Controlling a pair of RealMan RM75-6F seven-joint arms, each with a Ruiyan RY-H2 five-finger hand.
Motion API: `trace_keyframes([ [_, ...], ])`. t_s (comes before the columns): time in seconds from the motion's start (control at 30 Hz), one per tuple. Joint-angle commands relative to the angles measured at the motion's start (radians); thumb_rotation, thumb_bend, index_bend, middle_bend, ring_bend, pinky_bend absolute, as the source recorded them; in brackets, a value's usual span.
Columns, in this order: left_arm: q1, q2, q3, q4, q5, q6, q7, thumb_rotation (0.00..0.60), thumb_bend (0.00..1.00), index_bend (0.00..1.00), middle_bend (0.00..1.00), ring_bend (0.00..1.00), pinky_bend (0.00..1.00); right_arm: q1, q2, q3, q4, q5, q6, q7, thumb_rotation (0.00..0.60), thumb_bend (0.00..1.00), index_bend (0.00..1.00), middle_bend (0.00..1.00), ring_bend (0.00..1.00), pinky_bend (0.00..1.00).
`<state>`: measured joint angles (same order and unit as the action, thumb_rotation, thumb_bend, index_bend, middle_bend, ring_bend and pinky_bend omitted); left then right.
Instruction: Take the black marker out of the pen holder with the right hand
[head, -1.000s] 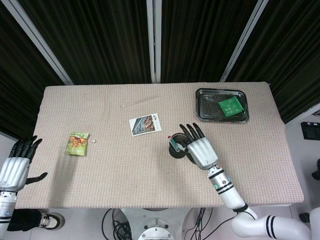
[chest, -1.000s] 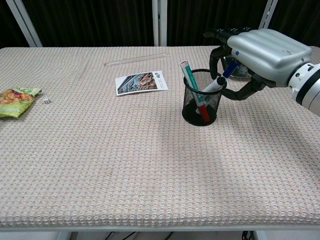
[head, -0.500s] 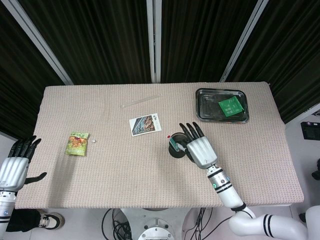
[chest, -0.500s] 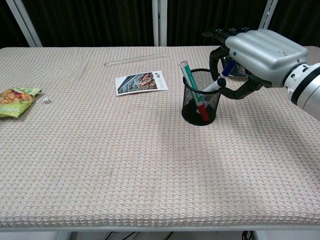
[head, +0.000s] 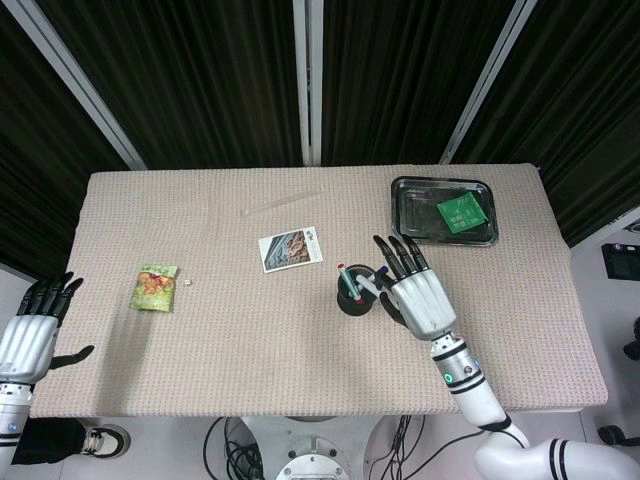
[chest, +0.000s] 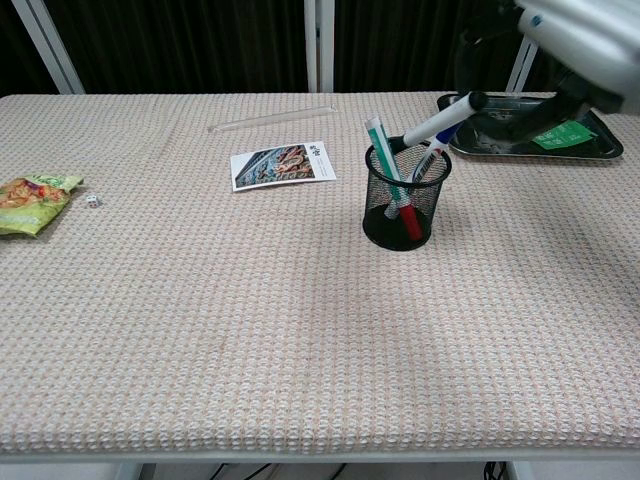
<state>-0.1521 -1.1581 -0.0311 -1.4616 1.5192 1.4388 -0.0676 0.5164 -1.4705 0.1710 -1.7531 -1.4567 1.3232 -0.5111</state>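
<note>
The right hand (head: 422, 300) is lifting the black marker (chest: 437, 119) up and out of the pen holder (chest: 405, 198). In the chest view the marker is slanting, with its black cap high on the hand's side and its lower end just above the mesh cup's opening. The cap end is running up to the hand, so I judge that the hand is pinching it there, but the contact itself is hidden at the edge of that picture. In the head view the fingers (head: 398, 255) are pointing away from the robot and lying close side by side.

To do this step well, the hand should be pulling along the line of the marker, not across it, because a sideways pull could tip the light holder. The green marker (chest: 384, 165) and the blue-capped marker (chest: 408, 220) are standing in the same cup, and they should not be dragged along.

The holder is just beside the hand, toward the middle of the counter (chest: 250, 330). The left hand (head: 32, 326) is hanging off the counter edge, spread and holding nothing.
</note>
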Motion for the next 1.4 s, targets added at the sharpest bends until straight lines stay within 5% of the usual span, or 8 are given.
trace_keyframes([
  [0.03, 0.0, 0.0, 0.001, -0.002, 0.003, 0.001, 0.003, 0.6, 0.1, 0.07, 0.0, 0.0, 0.0, -0.057, 0.093, 0.001, -0.065, -0.043, 0.08, 0.062, 0.6, 0.3, 0.66, 0.0, 0.0, 0.0],
  [0.33, -0.009, -0.011, 0.003, -0.005, 0.007, -0.011, 0.022, 0.6, 0.1, 0.07, 0.0, 0.0, 0.0, -0.133, 0.175, -0.015, 0.029, -0.046, 0.143, 0.153, 0.6, 0.3, 0.68, 0.0, 0.0, 0.0],
  [0.7, -0.016, -0.022, -0.003, 0.01, -0.004, -0.021, 0.031, 0.6, 0.1, 0.07, 0.0, 0.0, 0.0, -0.126, 0.027, -0.071, 0.328, 0.015, 0.017, 0.184, 0.6, 0.29, 0.68, 0.0, 0.0, 0.0],
  [0.83, -0.019, -0.024, -0.003, 0.013, -0.008, -0.029, 0.029, 0.6, 0.1, 0.07, 0.0, 0.0, 0.0, -0.123, 0.005, -0.086, 0.364, 0.031, -0.028, 0.192, 0.6, 0.29, 0.55, 0.0, 0.0, 0.0],
  [1.03, -0.018, -0.026, -0.002, 0.019, -0.013, -0.031, 0.027, 0.6, 0.1, 0.07, 0.0, 0.0, 0.0, -0.125, 0.054, -0.12, 0.319, 0.006, -0.068, 0.233, 0.6, 0.18, 0.01, 0.0, 0.0, 0.0],
  [1.4, -0.015, -0.023, -0.004, -0.006, 0.016, 0.006, 0.052, 0.6, 0.1, 0.07, 0.0, 0.0, 0.0, -0.236, 0.209, -0.175, 0.206, -0.051, 0.064, 0.329, 0.6, 0.15, 0.0, 0.0, 0.0, 0.0],
])
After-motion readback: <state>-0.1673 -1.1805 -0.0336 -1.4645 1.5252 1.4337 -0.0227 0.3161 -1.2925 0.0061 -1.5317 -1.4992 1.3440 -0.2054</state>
